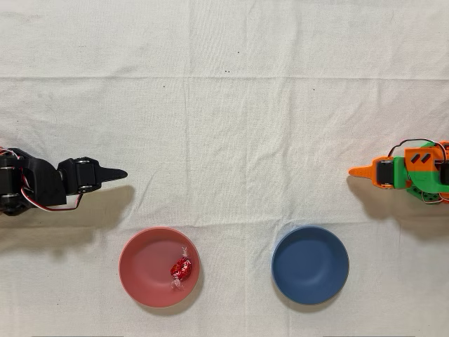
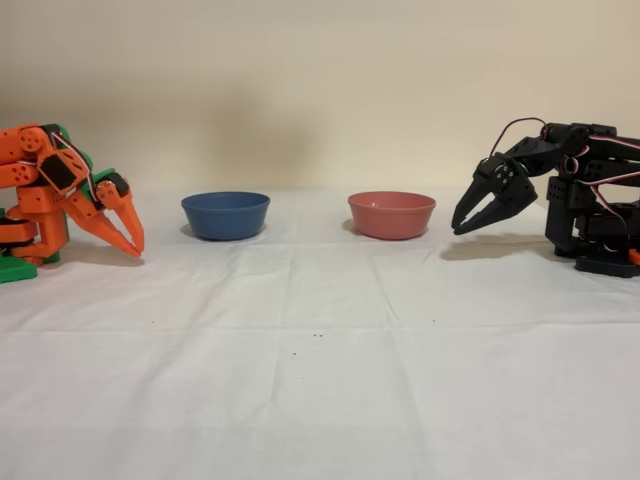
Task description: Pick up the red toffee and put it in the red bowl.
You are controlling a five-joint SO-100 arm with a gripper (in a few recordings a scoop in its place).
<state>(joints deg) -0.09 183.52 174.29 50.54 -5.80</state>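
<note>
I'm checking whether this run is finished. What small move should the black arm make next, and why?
Probably none beyond staying parked. The red toffee already lies inside the red bowl, and the black arm's hand hangs beside the bowl, holding nothing, its fingers closed. The task looks done.

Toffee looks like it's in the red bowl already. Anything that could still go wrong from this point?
Little, probably. The red toffee lies inside the red bowl, near its rim on the side toward the blue bowl, so a knock could tip it out. The black arm's hand hangs close beside the red bowl in the fixed view; a sweep toward it might nudge the bowl.
</note>
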